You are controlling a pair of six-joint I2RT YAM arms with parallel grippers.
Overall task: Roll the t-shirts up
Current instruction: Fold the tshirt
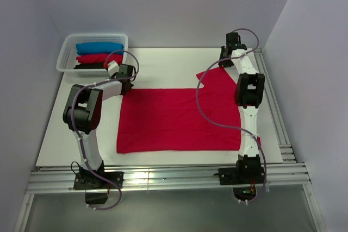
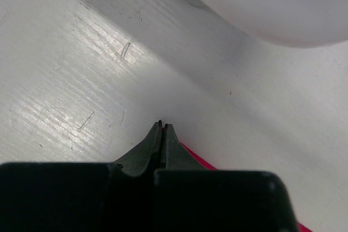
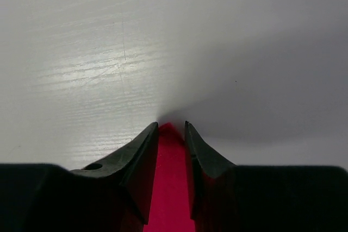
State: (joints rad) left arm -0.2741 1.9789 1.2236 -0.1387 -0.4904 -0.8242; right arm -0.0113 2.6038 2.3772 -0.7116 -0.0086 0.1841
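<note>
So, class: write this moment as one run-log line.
left tool shut at red t-shirt corner | right tool apart astride sleeve | rolling not begun

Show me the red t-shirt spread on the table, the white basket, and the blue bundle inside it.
red t-shirt point(image 1: 174, 120), top view, middle of its spread-out body.
basket point(image 1: 95, 36), top view, on its far rim.
blue bundle point(image 1: 99, 47), top view, its middle.

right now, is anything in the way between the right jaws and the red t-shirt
Nothing visible does. In the right wrist view the red t-shirt lies directly between the right jaws, which stand apart on either side of its cloth. Only the white table shows beyond their tips.
</note>
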